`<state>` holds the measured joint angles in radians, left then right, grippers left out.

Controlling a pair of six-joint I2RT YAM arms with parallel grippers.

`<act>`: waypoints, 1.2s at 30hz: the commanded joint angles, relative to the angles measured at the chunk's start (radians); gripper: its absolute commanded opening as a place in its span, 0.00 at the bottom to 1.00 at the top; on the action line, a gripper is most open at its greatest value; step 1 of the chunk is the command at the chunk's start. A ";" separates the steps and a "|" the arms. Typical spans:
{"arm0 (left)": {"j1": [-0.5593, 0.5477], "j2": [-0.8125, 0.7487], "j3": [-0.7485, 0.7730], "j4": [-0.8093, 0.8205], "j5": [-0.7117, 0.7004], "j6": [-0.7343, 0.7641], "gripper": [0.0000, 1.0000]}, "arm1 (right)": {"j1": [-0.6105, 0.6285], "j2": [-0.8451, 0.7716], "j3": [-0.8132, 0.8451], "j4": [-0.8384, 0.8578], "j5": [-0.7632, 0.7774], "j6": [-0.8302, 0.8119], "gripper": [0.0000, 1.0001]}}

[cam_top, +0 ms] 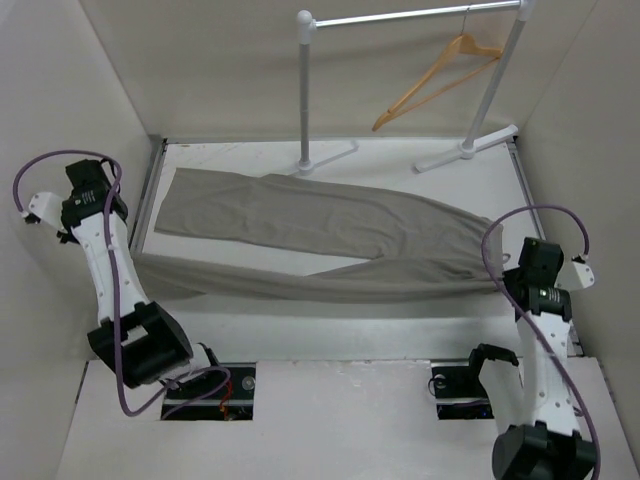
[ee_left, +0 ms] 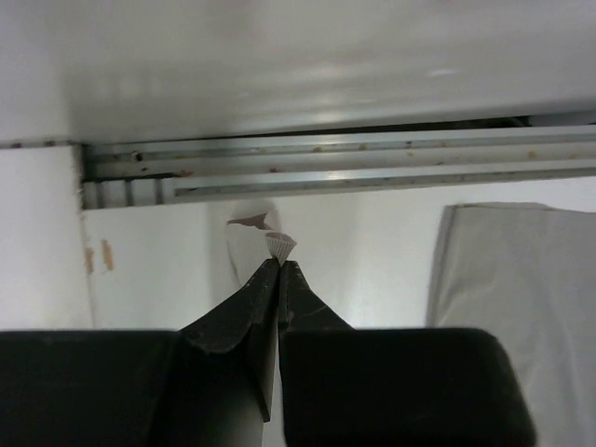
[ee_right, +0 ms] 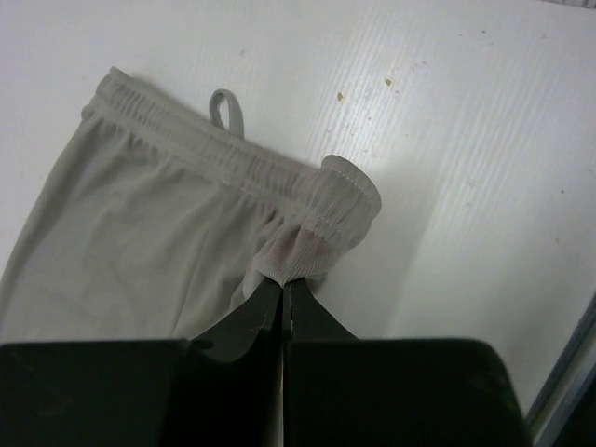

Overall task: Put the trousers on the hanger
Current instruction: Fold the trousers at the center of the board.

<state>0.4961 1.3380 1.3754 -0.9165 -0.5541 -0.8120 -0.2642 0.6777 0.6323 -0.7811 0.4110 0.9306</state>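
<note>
Shows trousers [cam_top: 320,225] spread across the desk [cam_top: 300,332], waistband [ee_right: 233,163] pinched in right claw [ee_right: 282,279] at right edge. Shows left claw [ee_left: 279,264] pressed together near left edge, hanger [cam_top: 392,113] on far rail [cam_top: 400,17].

So the trousers [cam_top: 320,235] are sprawled across the middle of the table [cam_top: 330,335], nearly left edge to right edge, so no low pass through there. The bare strip along the near edge is open. At the far edge the clothes rail [cam_top: 410,14] plants two posts and splayed feet. Between the posts it's open, except the hanger [cam_top: 418,85] dangling near the right post. Left wall [cam_top: 60,80] and right wall [cam_top: 590,100] box in both side edges.
</note>
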 commanded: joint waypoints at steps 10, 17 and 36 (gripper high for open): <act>-0.152 0.397 0.436 0.100 -0.064 -0.006 0.00 | -0.011 0.502 0.314 0.289 -0.012 -0.024 0.01; -0.210 0.611 0.664 0.108 -0.075 -0.009 0.00 | -0.005 0.752 0.506 0.309 -0.027 -0.026 0.01; -0.268 0.972 0.877 0.500 0.020 -0.029 0.23 | 0.032 1.339 1.061 0.307 -0.167 -0.035 0.39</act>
<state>0.2195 2.3585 2.2684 -0.5892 -0.5537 -0.8276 -0.2600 2.0090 1.6131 -0.5278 0.2722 0.8989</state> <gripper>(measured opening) 0.211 0.352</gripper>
